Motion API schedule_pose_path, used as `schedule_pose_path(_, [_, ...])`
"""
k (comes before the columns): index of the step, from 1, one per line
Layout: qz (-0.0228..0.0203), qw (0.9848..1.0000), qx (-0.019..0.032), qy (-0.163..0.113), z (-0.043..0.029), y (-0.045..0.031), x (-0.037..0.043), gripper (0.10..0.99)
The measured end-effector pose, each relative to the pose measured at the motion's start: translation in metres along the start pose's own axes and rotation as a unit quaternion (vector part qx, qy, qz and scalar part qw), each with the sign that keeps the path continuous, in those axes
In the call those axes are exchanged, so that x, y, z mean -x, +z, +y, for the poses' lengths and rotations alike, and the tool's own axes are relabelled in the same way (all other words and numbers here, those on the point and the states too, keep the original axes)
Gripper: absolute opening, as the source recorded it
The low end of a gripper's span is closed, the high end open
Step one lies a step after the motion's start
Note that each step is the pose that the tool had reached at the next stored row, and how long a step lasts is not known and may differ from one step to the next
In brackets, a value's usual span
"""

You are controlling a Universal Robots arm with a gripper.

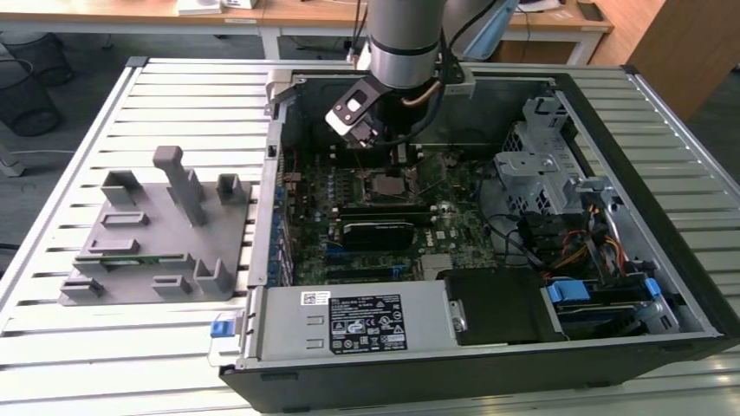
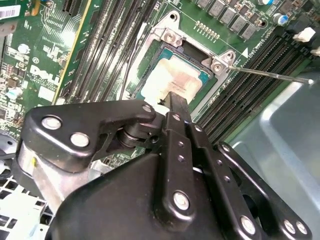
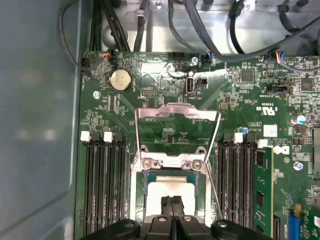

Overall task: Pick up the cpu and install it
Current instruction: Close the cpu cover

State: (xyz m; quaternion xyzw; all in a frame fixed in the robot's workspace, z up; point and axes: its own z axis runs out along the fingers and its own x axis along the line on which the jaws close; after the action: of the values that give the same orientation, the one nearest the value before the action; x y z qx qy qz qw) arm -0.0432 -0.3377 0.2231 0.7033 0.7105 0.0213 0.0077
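Observation:
The cpu (image 2: 170,82) is a silvery square chip lying flat inside the open socket on the green motherboard (image 2: 45,75); it is also visible in the first wrist view as the cpu (image 3: 172,189). My gripper (image 2: 175,100) is shut, its two black fingers pressed together, with the tips right over the chip's top near one edge. Nothing shows between the fingers. The same closed gripper (image 3: 172,202) shows in the first wrist view. In the exterior view the gripper (image 1: 401,159) hangs inside the computer case above the socket (image 1: 387,184).
The socket's metal load plate (image 3: 177,120) stands flipped open and its wire lever (image 2: 270,75) is swung out. Memory slots (image 3: 102,180) flank the socket. The case walls (image 1: 272,173), a drive cage (image 1: 538,165) and cables (image 1: 578,251) surround it. A grey holder (image 1: 156,234) sits on the slatted table.

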Motion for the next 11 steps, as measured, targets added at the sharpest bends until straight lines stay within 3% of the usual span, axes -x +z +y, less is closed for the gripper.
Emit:
schedule_pose_path(6, [0.0001, 1.0, 0.0001, 0.0, 0.0005, -0.0123, -0.0002, 0.106])
schedule_pose_path(11, [-0.0001, 1.0, 0.0004, 0.0, 0.0012, -0.0289, -0.0006, 0.106])
